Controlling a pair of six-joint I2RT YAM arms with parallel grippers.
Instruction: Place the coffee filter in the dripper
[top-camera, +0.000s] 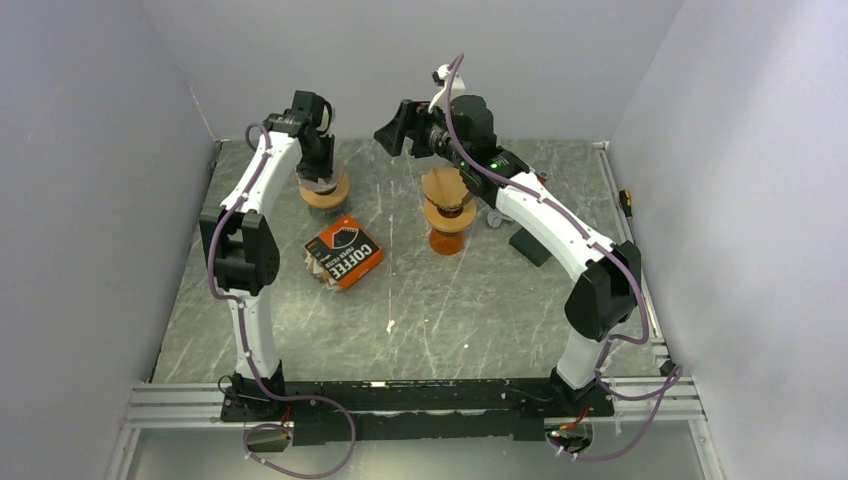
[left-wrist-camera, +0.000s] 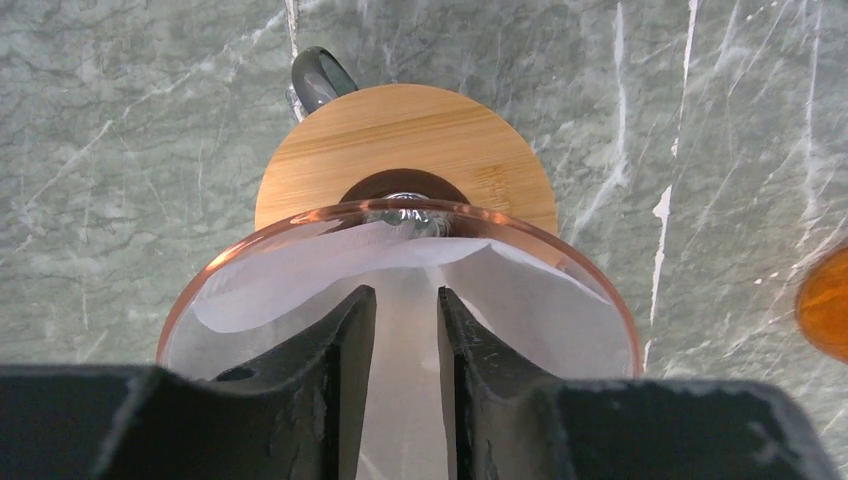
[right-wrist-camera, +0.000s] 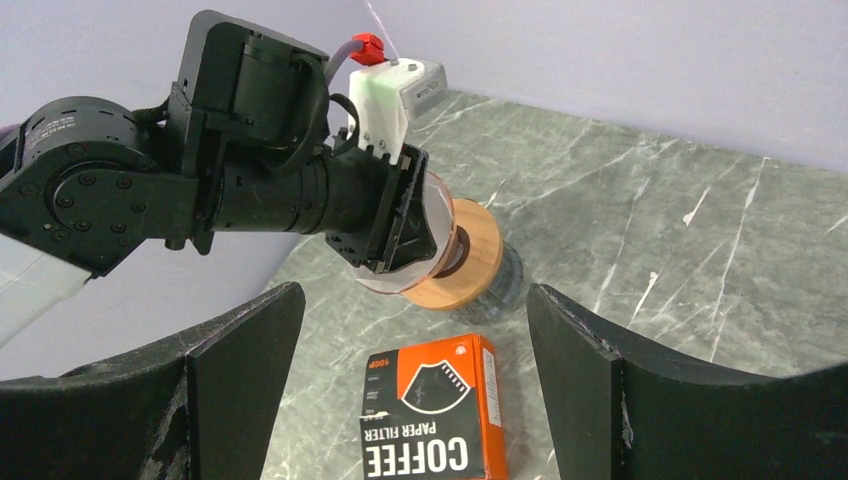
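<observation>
The glass dripper (left-wrist-camera: 600, 290) with a pinkish rim sits on a round wooden collar (left-wrist-camera: 400, 140) at the back left of the table (top-camera: 325, 192). A white paper coffee filter (left-wrist-camera: 280, 290) lies spread against its inner wall. My left gripper (left-wrist-camera: 407, 292) points down at a slant into the cone, fingers a little apart, with the filter's surface showing in the gap between them. In the right wrist view the same gripper (right-wrist-camera: 405, 225) is sunk in the dripper (right-wrist-camera: 470, 260). My right gripper (right-wrist-camera: 415, 295) hangs wide open in the air (top-camera: 395, 130), holding nothing.
An orange and black coffee filter box (top-camera: 344, 252) lies on the marble in front of the dripper, also in the right wrist view (right-wrist-camera: 435, 420). A second dripper on an amber server (top-camera: 447, 210) stands mid-table. A black block (top-camera: 530, 245) lies under the right arm.
</observation>
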